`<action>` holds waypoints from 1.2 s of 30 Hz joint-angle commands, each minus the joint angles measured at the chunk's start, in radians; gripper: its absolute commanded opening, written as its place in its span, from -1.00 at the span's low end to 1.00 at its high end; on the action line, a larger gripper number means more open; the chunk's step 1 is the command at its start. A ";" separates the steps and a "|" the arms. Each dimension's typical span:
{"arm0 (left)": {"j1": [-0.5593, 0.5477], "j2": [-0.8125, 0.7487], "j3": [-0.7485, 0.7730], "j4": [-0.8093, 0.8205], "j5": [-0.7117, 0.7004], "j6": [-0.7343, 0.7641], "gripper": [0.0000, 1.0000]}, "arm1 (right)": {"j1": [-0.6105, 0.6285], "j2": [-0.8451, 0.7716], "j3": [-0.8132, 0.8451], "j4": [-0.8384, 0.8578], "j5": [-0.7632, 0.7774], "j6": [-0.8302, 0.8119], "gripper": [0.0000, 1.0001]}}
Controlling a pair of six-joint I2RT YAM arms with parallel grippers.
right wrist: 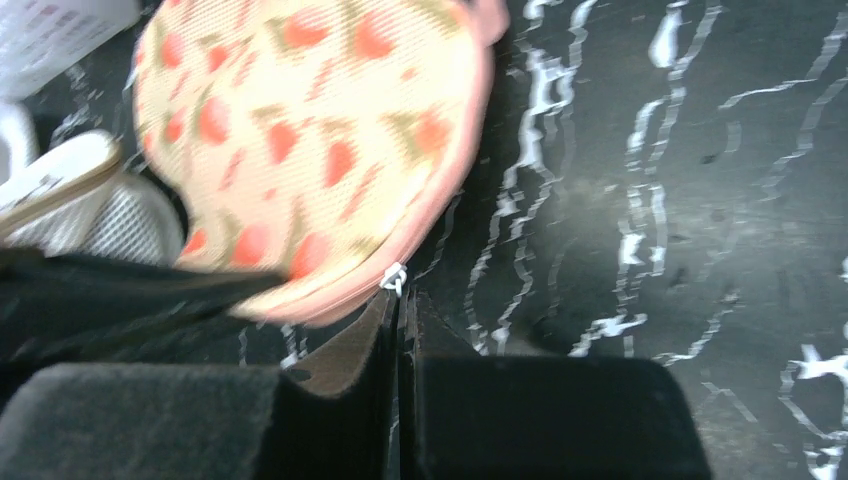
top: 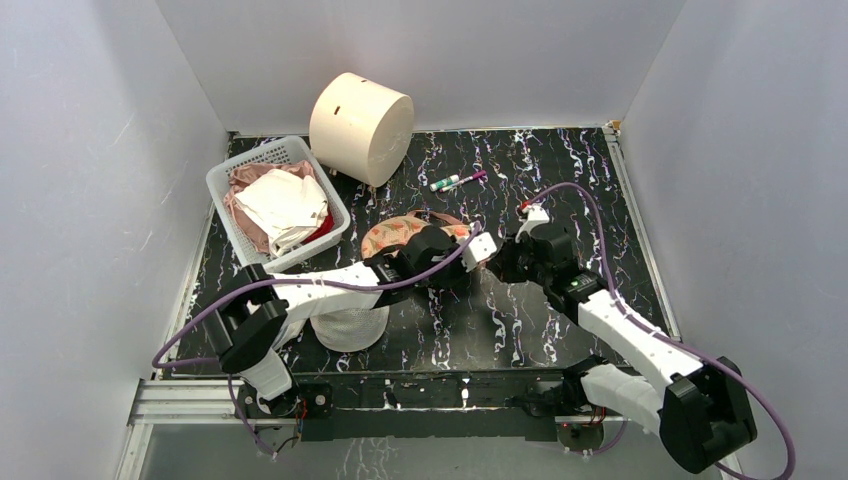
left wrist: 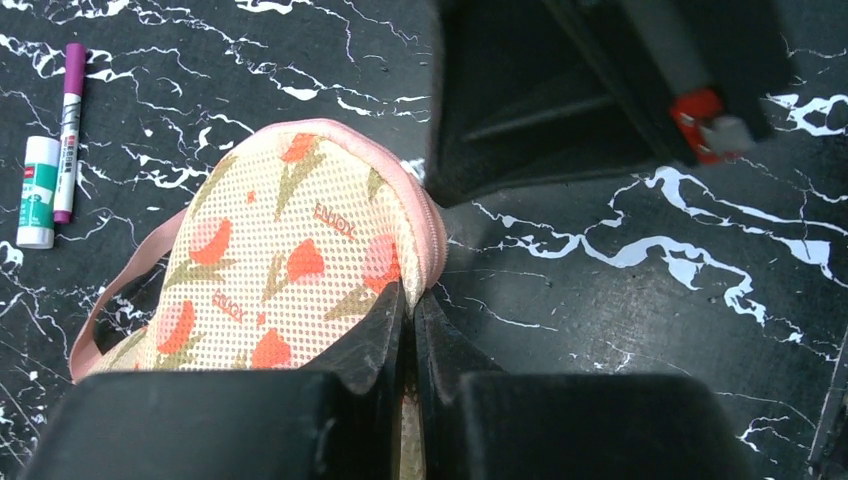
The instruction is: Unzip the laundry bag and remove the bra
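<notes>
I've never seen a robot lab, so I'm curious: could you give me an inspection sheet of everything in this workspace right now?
Surface: black tabletop with white marbling.
Job's things: laundry bag lies flat mid-table, zip looks closed; bra: nothing seen.
Clutter: white basket of cloths, cream cylinder on its side, glue stick, purple marker, white mesh bag by the left arm.
Grippers: left claw shut on the laundry bag's edge; right claw shut, tips at the zip pull.
Cables: a purple cable loops along each arm.
Surroundings: plain white walls.
</notes>
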 commanded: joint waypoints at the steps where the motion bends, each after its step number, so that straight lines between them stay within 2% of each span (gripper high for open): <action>1: -0.026 -0.091 -0.030 0.028 0.014 0.079 -1.00 | -0.147 0.084 0.063 0.041 0.027 -0.031 -1.00; 5: -0.041 -0.102 -0.043 0.039 0.020 0.098 -1.00 | -0.295 0.182 0.046 0.120 -0.118 -0.077 -1.00; 10: -0.053 -0.083 -0.037 0.031 0.013 0.097 -1.00 | -0.359 0.304 0.055 0.163 -0.250 -0.102 -1.00; 16: -0.056 -0.063 -0.027 0.013 -0.075 0.094 -1.00 | -0.359 0.186 0.027 0.124 -0.270 -0.070 -1.00; 17: -0.057 -0.060 -0.022 0.007 -0.091 0.089 -0.87 | -0.359 0.159 0.028 0.107 -0.269 -0.066 -1.00; 20: -0.056 -0.045 -0.009 0.000 -0.178 0.055 0.01 | -0.356 0.108 0.031 0.060 -0.306 -0.057 -1.00; 22: -0.056 -0.039 -0.003 -0.005 -0.195 0.046 0.37 | -0.343 0.087 0.042 0.025 -0.322 -0.057 -1.00; 23: -0.056 -0.043 -0.003 -0.004 -0.185 0.042 0.48 | -0.330 0.076 0.046 0.008 -0.321 -0.059 -1.00; 25: -0.057 -0.055 -0.010 0.004 -0.129 0.034 0.56 | -0.298 0.055 0.053 -0.016 -0.308 -0.062 -1.00; 29: -0.067 -0.056 -0.002 -0.006 -0.022 0.020 0.58 | -0.237 0.025 0.052 -0.041 -0.284 -0.040 -1.00; 36: -0.089 -0.055 0.012 -0.032 -0.019 0.028 0.60 | -0.069 0.001 0.019 -0.018 -0.196 0.042 -1.00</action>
